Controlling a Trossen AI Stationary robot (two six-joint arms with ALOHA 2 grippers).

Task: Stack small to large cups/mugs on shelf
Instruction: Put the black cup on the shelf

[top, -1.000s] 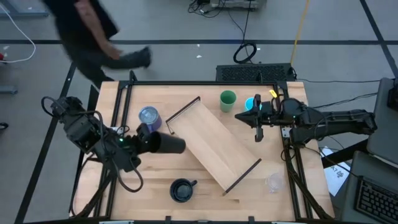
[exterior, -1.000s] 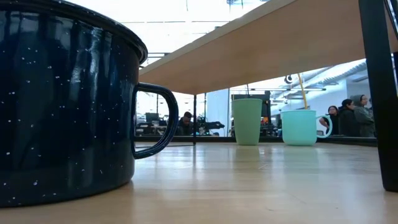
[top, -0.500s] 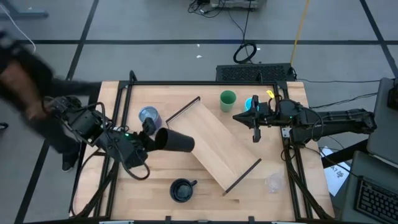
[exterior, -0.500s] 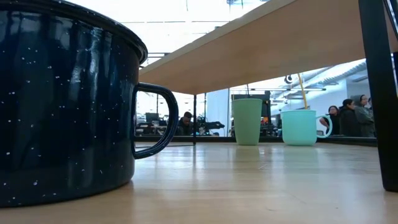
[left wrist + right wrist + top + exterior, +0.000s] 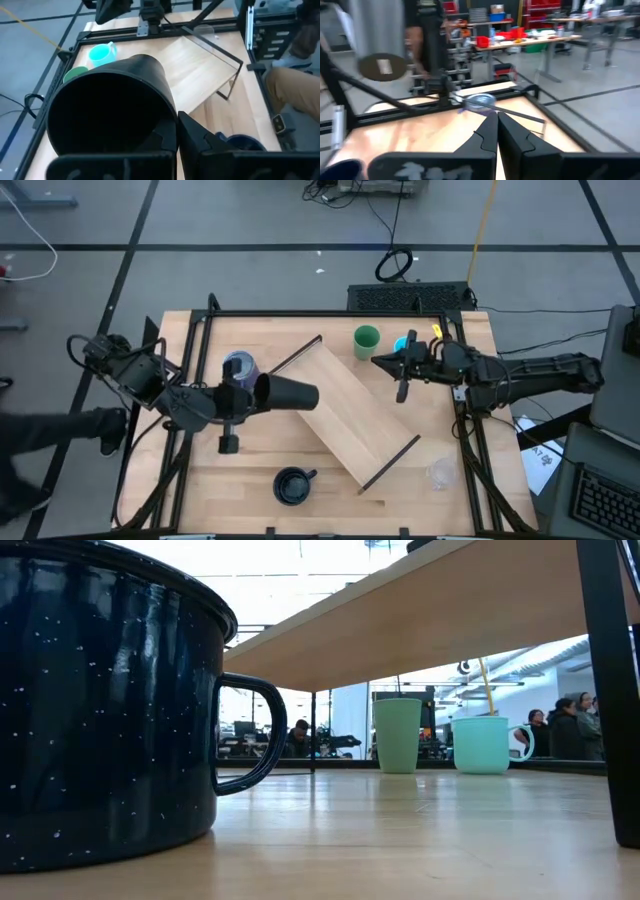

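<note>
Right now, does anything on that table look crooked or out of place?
Yes. The shelf lies diagonally across the table, not squared to its edges. The black cup is on its side in the air, gripped by the left gripper.

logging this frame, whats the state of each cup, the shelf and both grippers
black cup: on its side, held by left gripper
green cup: upright
cyan mug: upright
navy mug: upright
tumbler: upright
glass cup: upright
shelf: bare
right gripper: shut, empty
</note>
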